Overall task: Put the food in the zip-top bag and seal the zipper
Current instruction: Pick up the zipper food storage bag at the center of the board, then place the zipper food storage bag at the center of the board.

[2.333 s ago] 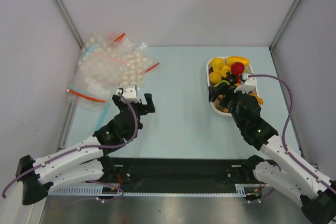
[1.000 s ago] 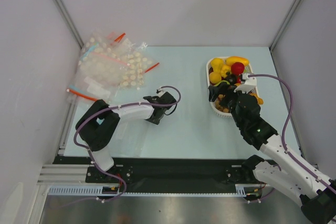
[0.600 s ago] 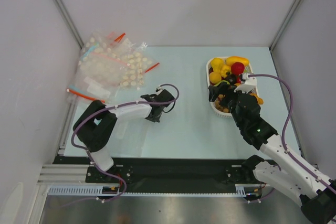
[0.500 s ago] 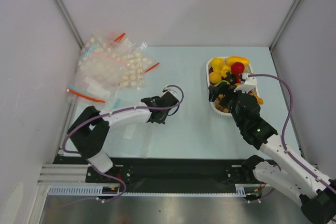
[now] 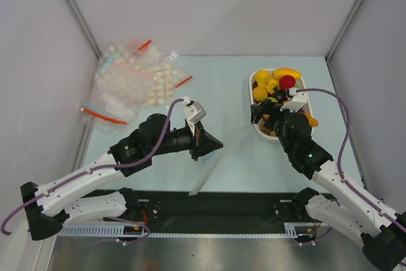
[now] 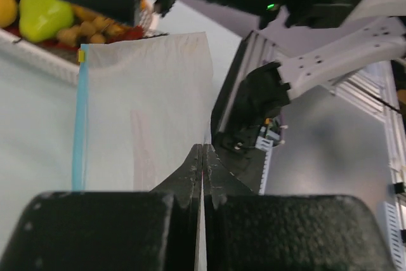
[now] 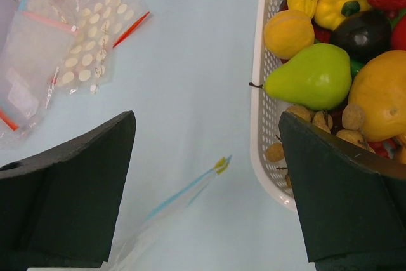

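Grips one edge of the zip-top bag (image 6: 146,106) in the left gripper (image 6: 202,157), jaws pressed flat together with the clear film coming out between them. Holds that edge to the left of the tray (image 5: 252,90) and a little nearer the arm bases than it, with the sheet reaching from the grip toward the tray's near left corner. Carries the zipper (image 6: 79,118) along the side of the bag away from the grip, a thin light blue strip whose yellow-tipped end sits just beside the tray's left wall.

Hangs the right gripper (image 7: 206,188) above the tray's left wall near its near corner, one finger over the tray and the other over the table left of it, spread wide with nothing between them.

Has the food (image 7: 317,74) all piled inside the tray: green pear, yellow pepper, orange and red pieces, one dark purple piece.

Shows a heap of other clear bags (image 5: 130,84), several with red strips, well to the left of the tray.
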You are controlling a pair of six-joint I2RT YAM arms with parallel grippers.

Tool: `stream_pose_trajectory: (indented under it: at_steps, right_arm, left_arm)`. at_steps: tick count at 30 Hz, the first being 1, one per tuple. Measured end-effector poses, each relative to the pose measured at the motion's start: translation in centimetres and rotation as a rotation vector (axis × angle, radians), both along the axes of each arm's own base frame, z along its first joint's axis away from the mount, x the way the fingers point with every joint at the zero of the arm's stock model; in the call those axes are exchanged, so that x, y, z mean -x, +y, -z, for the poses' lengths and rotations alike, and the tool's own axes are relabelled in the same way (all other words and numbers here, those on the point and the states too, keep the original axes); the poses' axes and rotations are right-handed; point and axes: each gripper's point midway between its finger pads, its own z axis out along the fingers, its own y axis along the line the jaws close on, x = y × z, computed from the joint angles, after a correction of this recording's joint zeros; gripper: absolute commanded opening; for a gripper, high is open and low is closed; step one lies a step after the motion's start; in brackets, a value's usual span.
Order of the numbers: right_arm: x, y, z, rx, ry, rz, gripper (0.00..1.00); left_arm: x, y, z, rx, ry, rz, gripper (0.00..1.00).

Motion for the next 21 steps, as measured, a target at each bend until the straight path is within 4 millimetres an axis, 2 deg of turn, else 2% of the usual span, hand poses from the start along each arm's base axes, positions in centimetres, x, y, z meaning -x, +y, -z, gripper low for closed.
stream_pose_trajectory:
  at_steps: [2, 5, 7, 9, 12, 15, 18, 19, 21]
  right_arm:
    - [0.0, 0.0, -0.1, -0.001, -0.002, -0.002, 1.00]
    - [0.0, 0.0, -0.1, -0.003, -0.003, -0.004, 1.00]
    - [0.0, 0.0, -0.1, -0.003, -0.003, -0.003, 1.00]
    - [0.0, -0.1, -0.2, -0.004, -0.004, -0.001, 1.00]
    - [0.0, -0.1, -0.1, -0.003, -0.003, 0.000, 1.00]
    - [0.0, -0.2, 0.0, -0.001, 0.001, 0.001, 1.00]
    - [0.0, -0.2, 0.0, 0.000, 0.002, 0.001, 1.00]
    - [0.0, -0.2, 0.1, 0.000, 0.003, 0.000, 1.00]
    - [-0.1, -0.1, 0.2, 0.003, 0.008, -0.001, 1.00]
  left_arm:
    - [1.0, 0.0, -1.9, 0.066, -0.004, 0.042, 0.00]
    - [1.2, 0.2, -2.6, 0.102, 0.025, 0.056, 0.00]
    - [-0.8, 0.7, -2.3, 0.106, 0.077, 0.001, 0.00]
    - [-4.5, 2.0, -1.3, 0.101, 0.145, -0.117, 0.00]
    - [-9.9, 4.1, 1.8, 0.052, 0.231, -0.310, 0.00]
    - [-14.3, 6.9, 7.0, -0.033, 0.319, -0.500, 0.00]
    - [-16.4, 10.4, 12.6, -0.150, 0.414, -0.659, 0.00]
    - [-16.9, 11.3, 13.6, -0.182, 0.425, -0.699, 0.01]
    - [-17.5, 12.6, 15.2, -0.243, 0.428, -0.762, 0.10]
